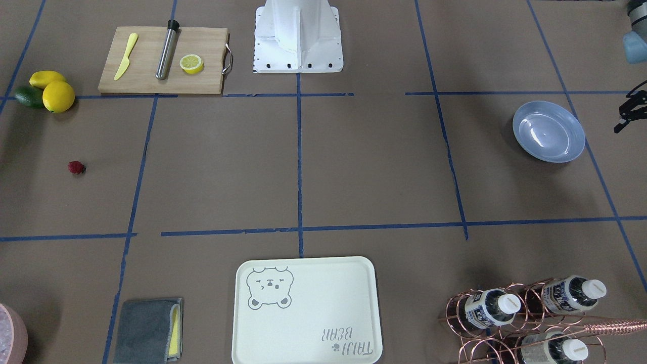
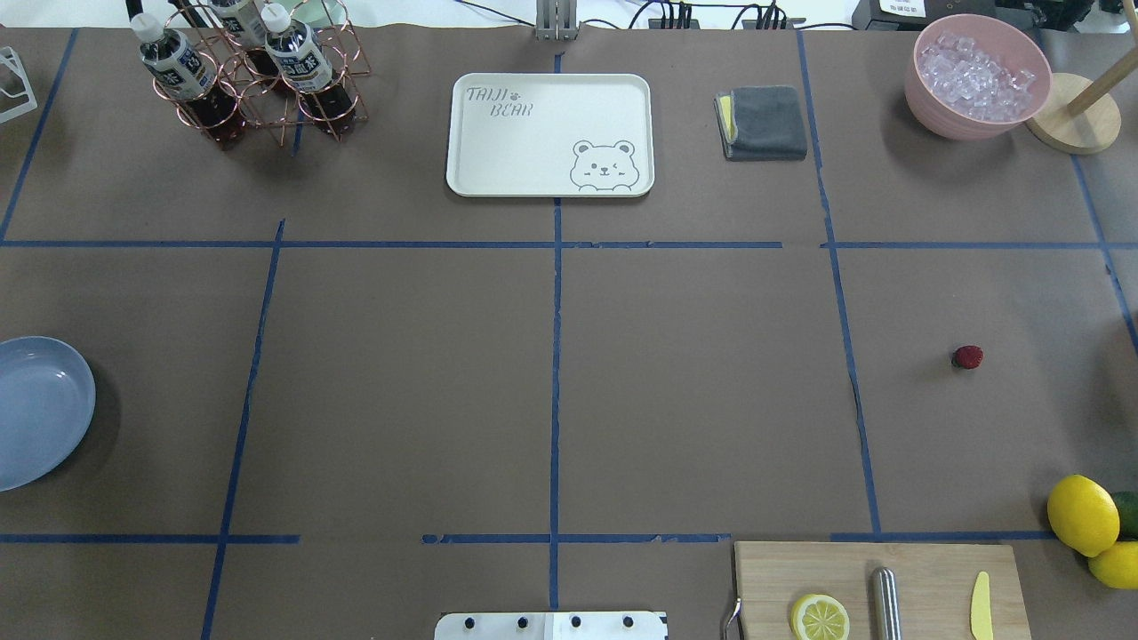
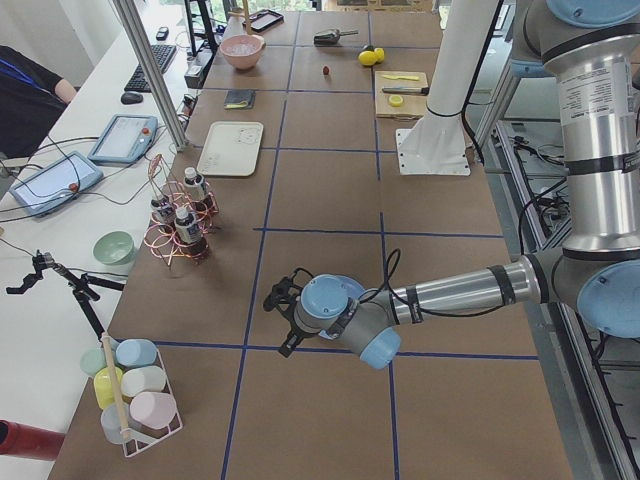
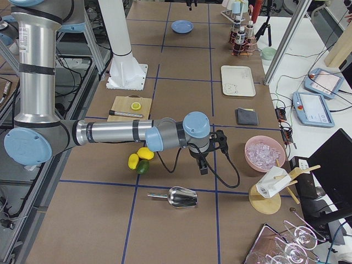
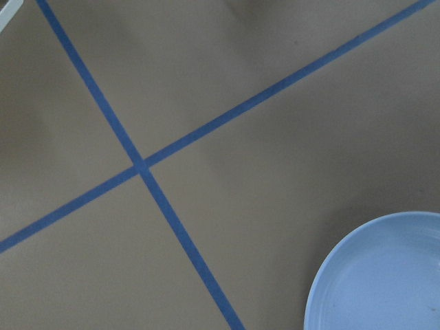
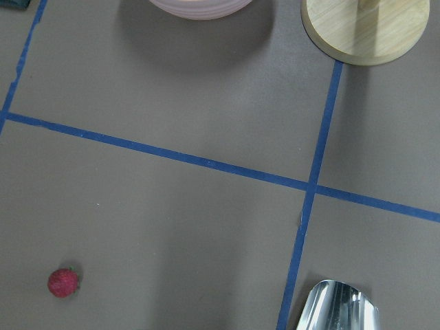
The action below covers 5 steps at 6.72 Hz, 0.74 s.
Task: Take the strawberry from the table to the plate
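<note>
The strawberry (image 1: 77, 167) (image 2: 968, 357) lies alone on the brown table (image 2: 693, 400) at the robot's right; the right wrist view shows the strawberry (image 6: 63, 282) at lower left. The light blue plate (image 1: 548, 131) (image 2: 36, 413) (image 5: 385, 275) sits empty at the robot's far left. My left gripper (image 1: 629, 108) (image 3: 283, 318) hovers just beyond the plate with its fingers spread and nothing in them. My right gripper (image 4: 212, 151) hangs over the table's right end; it is open.
A cutting board (image 1: 162, 60) holds a knife, a steel rod and a lemon half; lemons (image 1: 55, 93) lie beside it. A bear tray (image 1: 306, 311), a grey cloth (image 1: 146, 331), a bottle rack (image 1: 525, 318), an ice bowl (image 2: 978, 76) and a steel scoop (image 6: 337, 306) stand around.
</note>
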Each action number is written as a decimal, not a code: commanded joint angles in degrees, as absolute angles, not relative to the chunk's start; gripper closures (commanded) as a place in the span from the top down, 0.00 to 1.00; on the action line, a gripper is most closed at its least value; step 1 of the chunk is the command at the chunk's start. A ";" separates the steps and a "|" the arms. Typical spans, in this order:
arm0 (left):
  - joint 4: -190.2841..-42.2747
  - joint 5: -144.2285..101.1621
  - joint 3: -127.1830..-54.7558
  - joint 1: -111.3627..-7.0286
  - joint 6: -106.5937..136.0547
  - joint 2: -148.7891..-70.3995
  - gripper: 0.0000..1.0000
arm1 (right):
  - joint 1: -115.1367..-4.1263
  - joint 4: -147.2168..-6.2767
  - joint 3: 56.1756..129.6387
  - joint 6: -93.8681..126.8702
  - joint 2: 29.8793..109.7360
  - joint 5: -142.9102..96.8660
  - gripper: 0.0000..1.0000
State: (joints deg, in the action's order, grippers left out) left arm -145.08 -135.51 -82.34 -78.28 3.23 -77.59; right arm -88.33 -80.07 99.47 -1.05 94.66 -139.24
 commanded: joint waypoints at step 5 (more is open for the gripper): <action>-160.21 -124.98 -77.53 -62.58 31.90 -76.38 0.71 | -88.33 -80.07 99.14 -1.05 94.75 -139.31 1.00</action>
State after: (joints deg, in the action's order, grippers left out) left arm -159.08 -125.31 -78.78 -63.64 31.30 -76.41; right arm -88.33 -80.07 99.20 -1.05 94.74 -139.31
